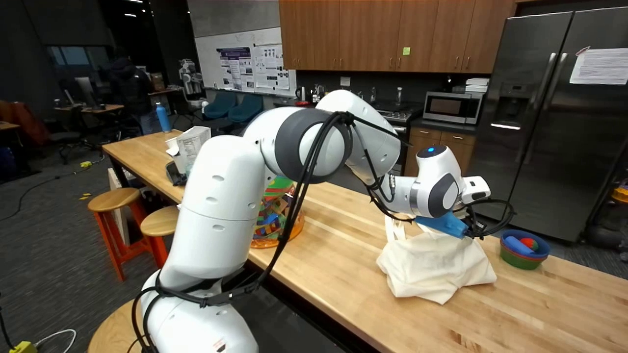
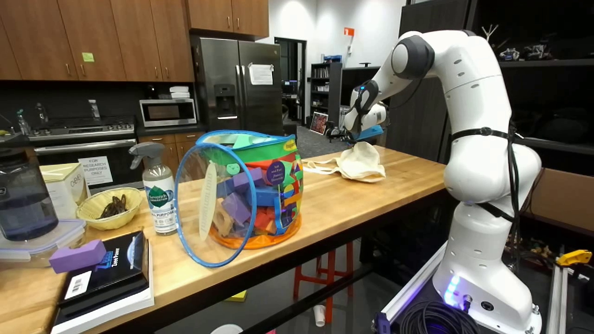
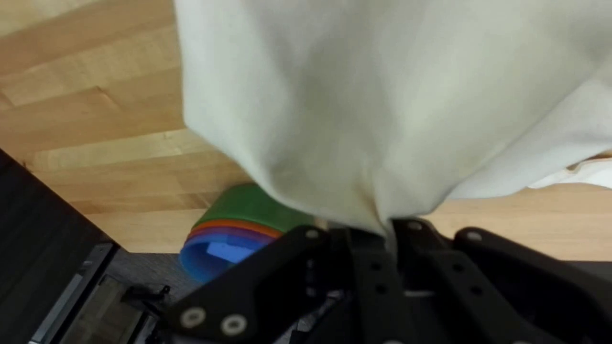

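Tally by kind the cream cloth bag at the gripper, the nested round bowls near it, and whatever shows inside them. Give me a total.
Cream cloth bag: 1
Nested round bowls, showing green, orange, purple and blue: 4
Blue elongated object inside them: 1
Red-and-green round object inside them: 1
Total: 7

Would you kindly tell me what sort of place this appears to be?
Probably a kitchen area in a research lab: there are a refrigerator, a microwave, and a sign reading "For research purposes only" on the oven.
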Controlling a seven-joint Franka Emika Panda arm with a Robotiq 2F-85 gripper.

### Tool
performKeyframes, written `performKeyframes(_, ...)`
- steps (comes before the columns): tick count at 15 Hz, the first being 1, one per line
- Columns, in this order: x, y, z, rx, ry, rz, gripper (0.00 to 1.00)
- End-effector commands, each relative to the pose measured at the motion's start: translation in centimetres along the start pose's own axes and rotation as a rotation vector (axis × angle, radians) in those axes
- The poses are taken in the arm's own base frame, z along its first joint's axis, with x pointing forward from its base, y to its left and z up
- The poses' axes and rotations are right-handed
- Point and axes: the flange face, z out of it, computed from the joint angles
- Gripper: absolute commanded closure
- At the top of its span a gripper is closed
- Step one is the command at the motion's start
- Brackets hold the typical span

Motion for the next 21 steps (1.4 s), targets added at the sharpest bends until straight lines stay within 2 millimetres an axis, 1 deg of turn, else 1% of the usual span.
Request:
performKeyframes(1,2.8,-1.7,0.4,0.036,0.038,-0.024,0.99)
performKeyframes(5,4.9,-4.9,-0.5,0.116,0.069,-0.052,0.99)
performKeyframes(12,7.1,-11.7,-3.9,0.276,0.117,-0.145,0.99)
performKeyframes(17,7.8,-15.6,-6.2,0.341,0.149,-0.212,0.99)
performKeyframes(21,7.7,-18.5,-7.9,0.396,0.151,-0.259,0.99)
